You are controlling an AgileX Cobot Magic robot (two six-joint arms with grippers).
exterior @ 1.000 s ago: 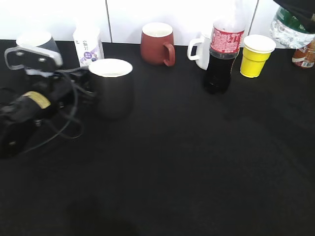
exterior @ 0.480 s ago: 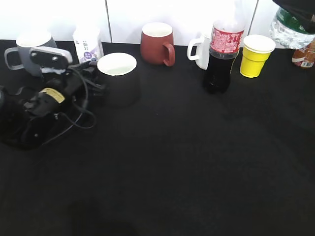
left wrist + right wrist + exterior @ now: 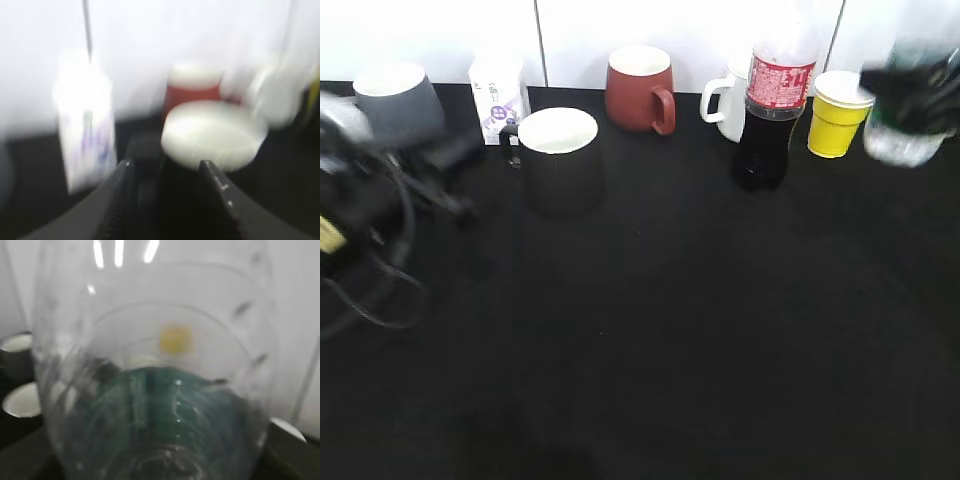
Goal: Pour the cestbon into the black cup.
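The black cup (image 3: 558,165), white inside with its handle to the left, stands upright on the black table. In the left wrist view it (image 3: 215,135) is just beyond the jaws. My left gripper (image 3: 465,180) is blurred, open and empty, left of the cup. Its two fingers (image 3: 165,167) straddle the line of the cup's handle without closing on it. The cestbon (image 3: 902,135), clear with a green label, hangs blurred in the air at the far right, held by my right gripper (image 3: 932,105). It fills the right wrist view (image 3: 160,405) and hides the jaws.
Along the back wall stand a grey mug (image 3: 398,100), a small white carton (image 3: 498,95), a dark red mug (image 3: 638,88), a white mug (image 3: 725,100), a cola bottle (image 3: 770,110) and a yellow paper cup (image 3: 840,112).
The black cup went from raised in the left gripper to standing on the table. The left arm has pulled back to the left. The cestbon has come down and left from the top right corner.
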